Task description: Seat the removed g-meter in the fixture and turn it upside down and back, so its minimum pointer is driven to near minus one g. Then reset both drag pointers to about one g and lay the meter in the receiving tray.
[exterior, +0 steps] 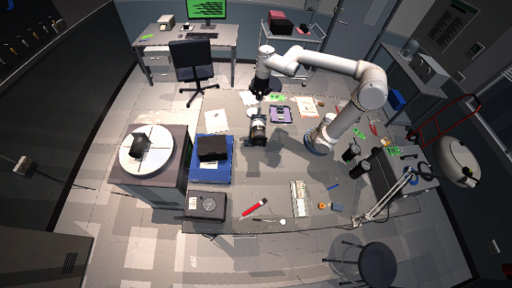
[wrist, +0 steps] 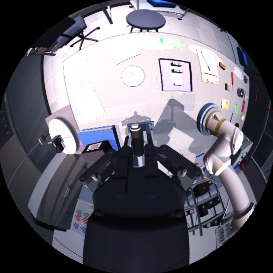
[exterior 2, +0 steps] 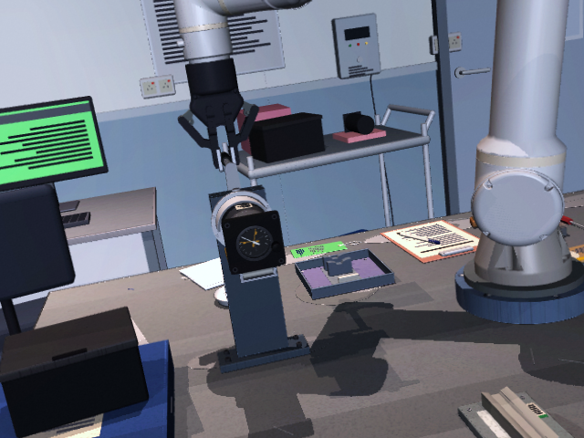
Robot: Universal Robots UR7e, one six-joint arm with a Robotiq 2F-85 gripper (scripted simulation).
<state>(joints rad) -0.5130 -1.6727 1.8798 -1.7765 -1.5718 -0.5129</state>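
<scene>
The g-meter [exterior 2: 253, 241], a black square-faced dial instrument, sits clamped at the top of the blue-grey fixture post [exterior 2: 257, 301] on the bench, dial facing the second side camera. A short grey handle [exterior 2: 229, 172] rises from the fixture's rotating cradle above the meter. My gripper [exterior 2: 225, 159] hangs straight down over it with its fingers closed around the top of that handle [wrist: 137, 152]. The purple-lined receiving tray [exterior 2: 343, 272] lies on the bench just right of the fixture, holding only its small grey cradle block.
Behind the fixture stand a cart [exterior 2: 330, 146] with black boxes and a desk with a green monitor [exterior 2: 47, 141]. A black case on a blue mat [exterior 2: 70, 372] lies left, my arm's base [exterior 2: 519, 264] right, a clipboard [exterior 2: 431, 238] beyond the tray.
</scene>
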